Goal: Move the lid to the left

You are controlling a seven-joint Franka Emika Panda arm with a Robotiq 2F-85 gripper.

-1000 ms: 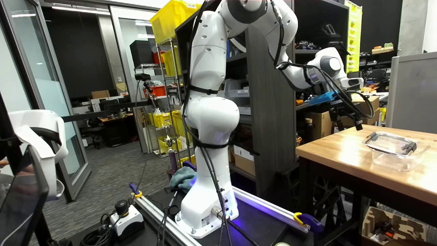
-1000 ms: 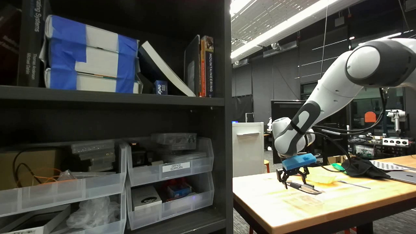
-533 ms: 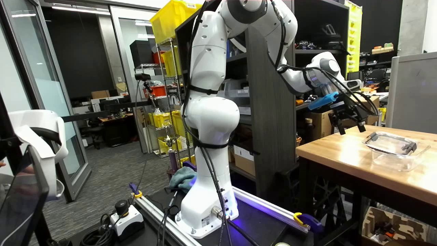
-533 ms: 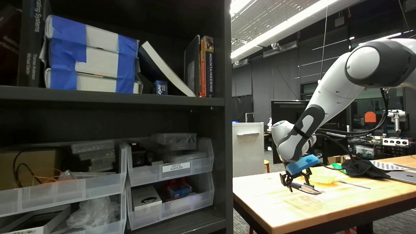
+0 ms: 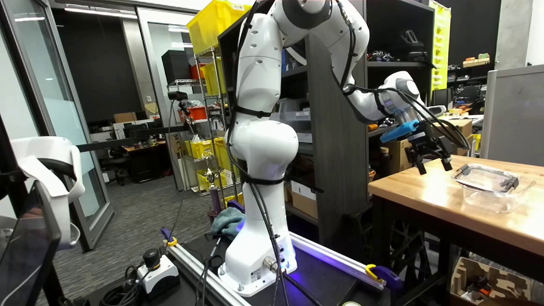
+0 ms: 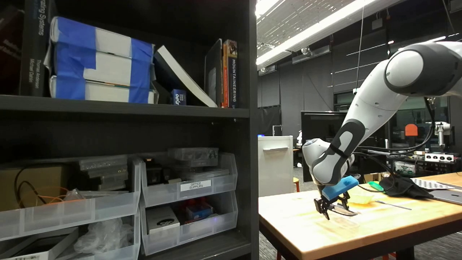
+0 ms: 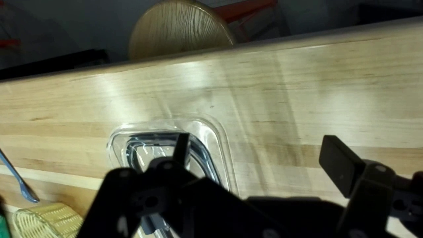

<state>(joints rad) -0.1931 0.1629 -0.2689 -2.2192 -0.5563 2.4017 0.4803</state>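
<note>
A white robot arm (image 5: 259,106) reaches over a wooden table (image 5: 403,187), ending in a black gripper (image 5: 434,168) with a blue block (image 5: 399,131) on it. The gripper's two fingers (image 7: 342,168) are spread well apart, pointing down at a tilt; in both exterior views they hang above the table, near the lid (image 5: 486,178). The lid is flat, clear and rectangular, with a dark rim and grey clips (image 5: 509,183), and rests on top of a clear box (image 5: 496,204) standing on the table. In the wrist view, one finger hides part of the lid, whose rim shows inside the box's outline. That view also takes in a woven basket (image 7: 62,218), a spoon (image 7: 19,181) and, beyond the table's edge, a round stool (image 7: 178,29). In an exterior view, a black bundle (image 6: 402,187) lies farther along the table, and a dark shelf (image 6: 124,110) holds books (image 6: 231,72) and bins (image 6: 195,188).
</note>
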